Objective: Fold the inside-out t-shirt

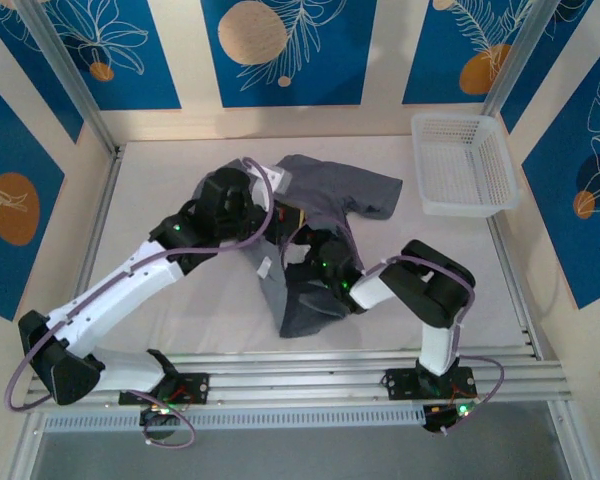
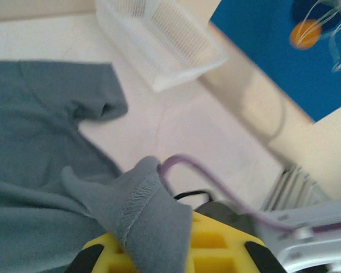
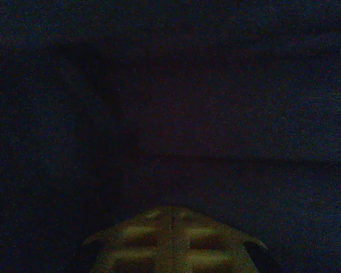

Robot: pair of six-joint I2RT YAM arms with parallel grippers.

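Two arms rise from the bottom edge of the overhead frame. The left arm (image 1: 110, 290) slants up toward the middle, and the right arm (image 1: 435, 290) bends back leftward from its elbow at lower right.

The right gripper (image 1: 317, 263) sits low on the inside-out t-shirt (image 1: 330, 190), just below frame centre. Its own camera is dark, with only the dim yellow of the claw (image 3: 173, 239) at the bottom edge. The claw is closed, but I cannot tell whether cloth is caught in it.

A little higher and to the left, the left gripper (image 1: 250, 205) holds the shirt near its middle. In its wrist view, the claw (image 2: 170, 250) is pinched tight on a stitched fold of the grey shirt (image 2: 40, 114), which drapes across the yellow body at the bottom of the frame.

The shirt lies crumpled on the white table (image 1: 140, 180) from lower centre to upper centre. One sleeve points right toward the basket.

The white plastic basket (image 1: 460, 207) stands apart from the shirt at upper right, its mesh wall (image 2: 176, 51) at the top of the left wrist view. Blue patterned wall panels (image 1: 280, 50) close the top.
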